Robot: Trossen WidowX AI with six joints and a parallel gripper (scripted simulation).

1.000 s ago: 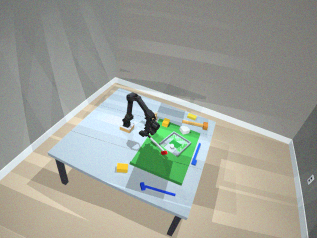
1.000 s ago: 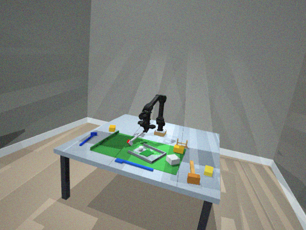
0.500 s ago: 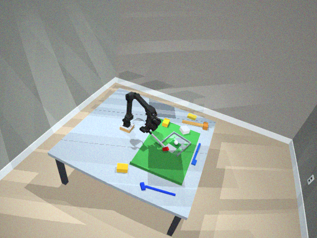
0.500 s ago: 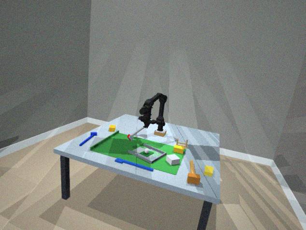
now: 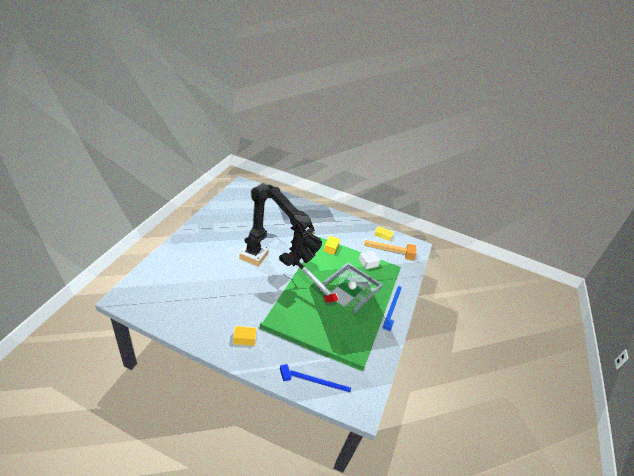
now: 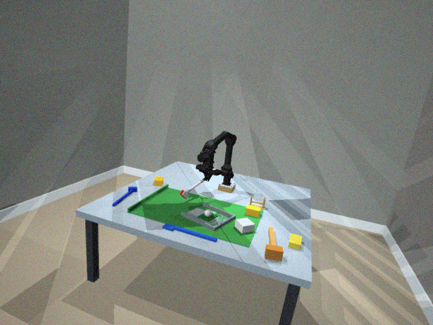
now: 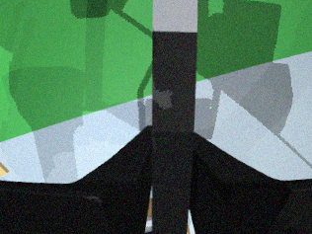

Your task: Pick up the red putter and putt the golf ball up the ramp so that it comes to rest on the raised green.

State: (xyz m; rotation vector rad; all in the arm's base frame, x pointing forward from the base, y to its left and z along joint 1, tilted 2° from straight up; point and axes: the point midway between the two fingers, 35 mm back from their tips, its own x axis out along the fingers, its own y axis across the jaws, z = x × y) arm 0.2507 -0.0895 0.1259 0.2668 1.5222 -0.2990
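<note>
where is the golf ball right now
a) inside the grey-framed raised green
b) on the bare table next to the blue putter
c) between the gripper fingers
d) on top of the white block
a, the white golf ball sits within the grey frame of the raised green, seen the same way in the top view, while the gripper is shut on the red putter.
</note>
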